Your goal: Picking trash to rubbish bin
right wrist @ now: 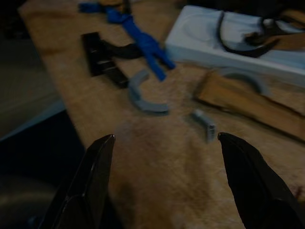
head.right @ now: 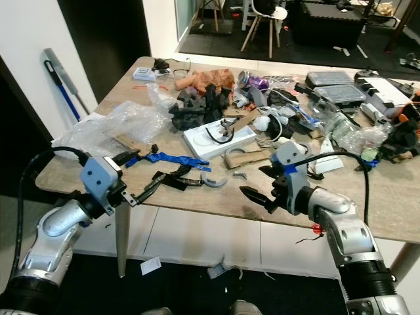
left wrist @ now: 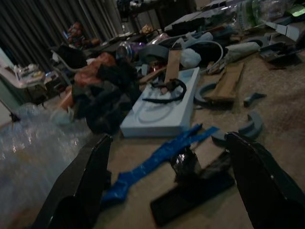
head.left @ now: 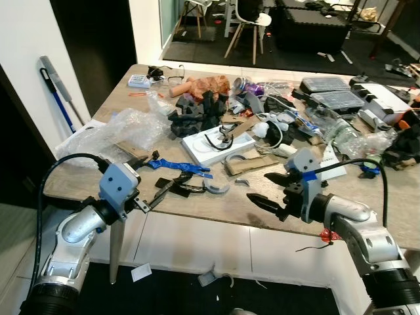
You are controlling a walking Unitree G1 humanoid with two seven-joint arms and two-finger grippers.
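1. The long wooden table (head.left: 197,213) was crowded with clutter: crumpled clear plastic wrap (head.left: 125,128) at the robot's left, a white flat box (head.left: 213,146) near the middle with a black curved strap lying on it, brown cardboard strips (head.left: 252,164), and a pile of dark fabric (head.left: 197,115) further back.
2. Near the front edge lay a blue strip of torn plastic (head.left: 177,167), a black flat bracket (left wrist: 195,188) just beside it, and a grey curved plastic piece (right wrist: 145,98).
3. The left gripper (head.left: 149,190) was at the front edge of the table, its jaws spread wide and empty, pointed at the black bracket and the blue strip.
4. The right gripper (head.left: 272,190) hung over bare wood near the front edge, its jaws likewise apart and holding nothing, with the grey curved piece and a small grey block (right wrist: 205,125) ahead of it.
5. A few white paper scraps (head.left: 141,272) lay on the floor under the table.
6. No rubbish bin could be made out in these pictures.
7. Judged from this, the task was at an early stage: nothing was grasped, the trash lay on the table, and picking and carrying to the bin remained to be done.
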